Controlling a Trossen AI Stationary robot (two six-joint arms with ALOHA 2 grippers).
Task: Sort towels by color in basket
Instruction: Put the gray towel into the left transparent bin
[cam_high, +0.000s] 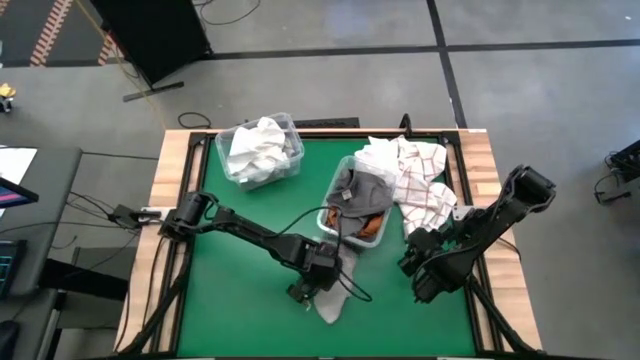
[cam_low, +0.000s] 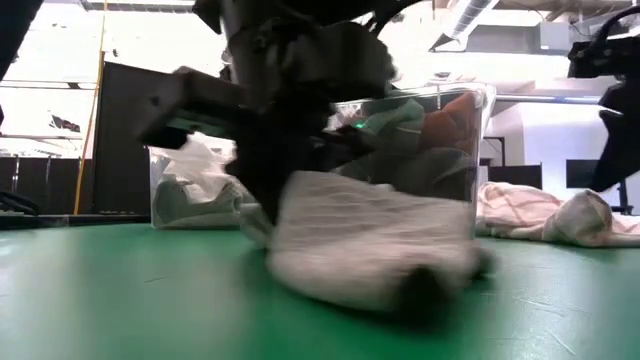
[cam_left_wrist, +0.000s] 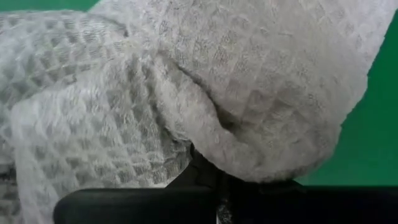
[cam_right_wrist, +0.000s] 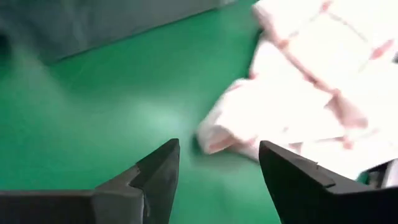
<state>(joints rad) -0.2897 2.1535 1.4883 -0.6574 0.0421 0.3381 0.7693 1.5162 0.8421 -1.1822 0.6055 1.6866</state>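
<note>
- Green felt table top (cam_high: 240, 290) framed in pale wood, grey concrete floor around it; two clear plastic bins sit toward the far side.
- Far-left clear bin (cam_high: 292, 140) holds crumpled white cloths (cam_high: 255, 148).
- Middle clear bin (cam_high: 330, 190) holds a dark grey cloth (cam_high: 362, 187) on top of a rust orange cloth (cam_high: 370, 225).
- White towels with thin red checks (cam_high: 420, 185) lie heaped on the felt just right of the middle bin, spilling toward my right arm.
- Light grey waffle-weave towel (cam_high: 332, 298) lies on the felt in front of the middle bin, near the table's front edge. In the low view it is a bunched mound (cam_low: 370, 240) before the bin.
- Left gripper (cam_high: 308, 290) is down on the left edge of that light grey towel, fingers pinched tight on a fold of it; the weave (cam_left_wrist: 205, 93) fills my left wrist view.
- Right gripper (cam_high: 425, 290) hangs over bare felt near the front right, fingers spread wide (cam_right_wrist: 217, 171), nothing between them, checked towel just beyond.
</note>
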